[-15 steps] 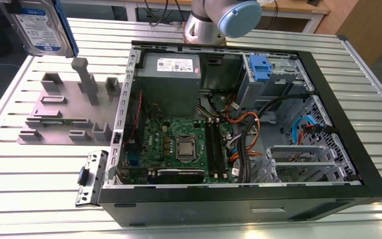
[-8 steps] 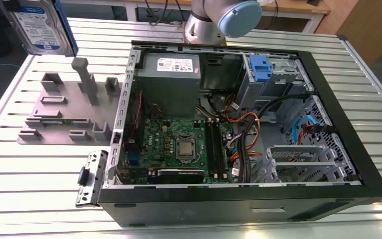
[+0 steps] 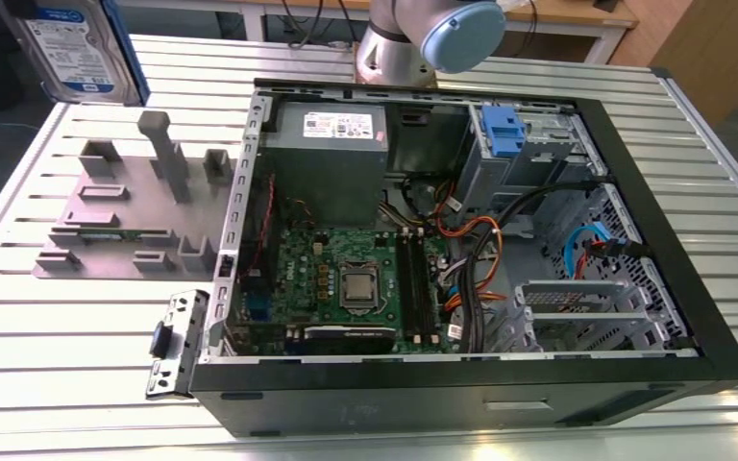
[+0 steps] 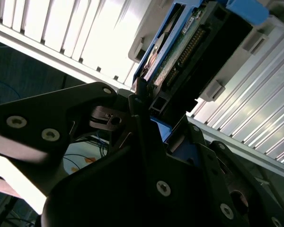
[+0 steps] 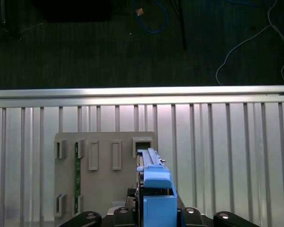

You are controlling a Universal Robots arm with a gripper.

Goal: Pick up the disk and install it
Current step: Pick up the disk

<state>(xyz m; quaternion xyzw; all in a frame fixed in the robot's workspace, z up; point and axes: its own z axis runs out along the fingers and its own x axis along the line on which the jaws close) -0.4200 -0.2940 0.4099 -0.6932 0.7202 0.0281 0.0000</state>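
Note:
The disk (image 3: 77, 48), a silver drive with a white-and-blue label in a blue caddy, hangs upright in the air at the exterior view's far left, above the table's back corner. In the second wrist view my gripper (image 4: 143, 101) is shut on the disk (image 4: 180, 52) along its lower edge, and the connector side of the drive shows. The first wrist view looks along the disk (image 5: 154, 189) edge-on. It is held over the grey holder plate (image 5: 104, 175), near one of the plate's slots.
The open computer case (image 3: 446, 389) lies on the slatted metal table (image 3: 61, 370). Inside it are a grey power supply (image 3: 328, 144), a green motherboard (image 3: 343, 279), loose cables and a blue-handled caddy (image 3: 503, 130). A grey holder plate (image 3: 132, 206) and a metal bracket (image 3: 177, 341) lie beside the case.

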